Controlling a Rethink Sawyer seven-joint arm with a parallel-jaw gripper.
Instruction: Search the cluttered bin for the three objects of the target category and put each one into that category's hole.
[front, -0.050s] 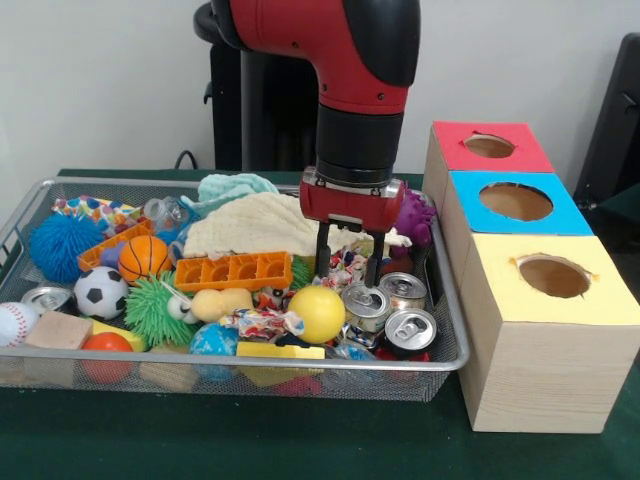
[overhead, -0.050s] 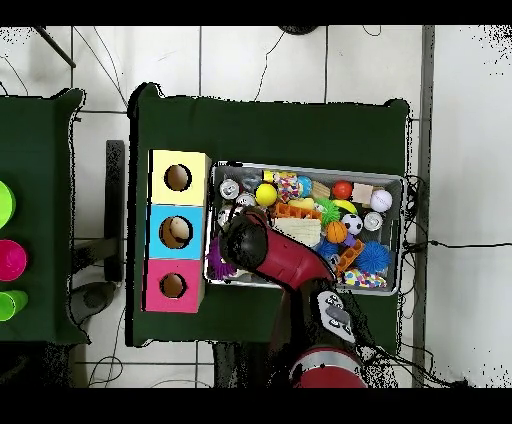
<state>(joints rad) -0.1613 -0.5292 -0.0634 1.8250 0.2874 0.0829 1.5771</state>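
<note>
Surroundings of the work table

A dark green cloth (front, -0.050s: 250, 440) covers the table below the gripper (front, -0.050s: 348, 275), a plain white wall (front, -0.050s: 100, 80) stands behind it, and a black upright object (front, -0.050s: 612, 120) shows well off to its side. Seen from overhead, a pale tiled floor (overhead, -0.050s: 300, 60) with thin black cables (overhead, -0.050s: 450, 245) surrounds the table. A second green-covered table (overhead, -0.050s: 35, 200), well apart from the gripper, carries a round magenta object (overhead, -0.050s: 8, 260) at its edge.
</note>
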